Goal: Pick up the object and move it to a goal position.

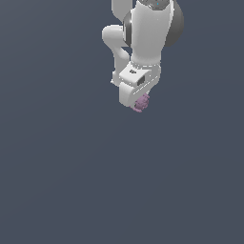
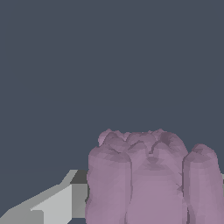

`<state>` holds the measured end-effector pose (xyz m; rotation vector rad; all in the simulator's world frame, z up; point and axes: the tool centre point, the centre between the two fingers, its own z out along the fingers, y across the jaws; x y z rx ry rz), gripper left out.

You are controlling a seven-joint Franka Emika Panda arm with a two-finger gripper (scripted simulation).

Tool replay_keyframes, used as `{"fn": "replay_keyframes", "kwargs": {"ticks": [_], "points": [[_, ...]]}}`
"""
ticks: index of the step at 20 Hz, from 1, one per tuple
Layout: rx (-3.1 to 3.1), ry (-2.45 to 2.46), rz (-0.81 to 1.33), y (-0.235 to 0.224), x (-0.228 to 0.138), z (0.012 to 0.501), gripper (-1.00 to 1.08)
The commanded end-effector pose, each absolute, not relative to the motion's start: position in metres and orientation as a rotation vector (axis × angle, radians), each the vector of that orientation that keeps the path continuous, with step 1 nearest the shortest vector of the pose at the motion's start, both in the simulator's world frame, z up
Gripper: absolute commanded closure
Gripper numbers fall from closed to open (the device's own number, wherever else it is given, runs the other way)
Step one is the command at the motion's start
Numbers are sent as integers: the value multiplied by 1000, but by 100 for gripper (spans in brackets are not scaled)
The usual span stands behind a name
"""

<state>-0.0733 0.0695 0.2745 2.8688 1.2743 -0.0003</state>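
Note:
The object (image 1: 142, 102) is a small knobbly pale purple-pink blob that peeks out from under the white hand in the exterior view. My gripper (image 1: 138, 101) sits directly over it, and the hand hides the fingertips there. In the wrist view the object (image 2: 151, 175) looms large and close. A grey finger (image 2: 57, 201) presses against one side of it, and a sliver of the other finger (image 2: 222, 177) shows at the frame's edge. The gripper (image 2: 148, 197) is shut on the object.
The white arm (image 1: 147, 33) reaches in from the top of the exterior view. A plain dark grey-blue surface (image 1: 71, 181) fills everything else in both views. No goal marker shows.

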Motion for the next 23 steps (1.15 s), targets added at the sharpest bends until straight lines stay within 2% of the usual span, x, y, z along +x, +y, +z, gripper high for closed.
{"fn": "replay_keyframes", "kwargs": {"ticks": [1, 12, 23], "points": [[2869, 1274, -2, 86, -77, 301, 108], [2871, 1273, -1, 140, -83, 390, 108], [2872, 1272, 0, 156, -82, 416, 108]]}}
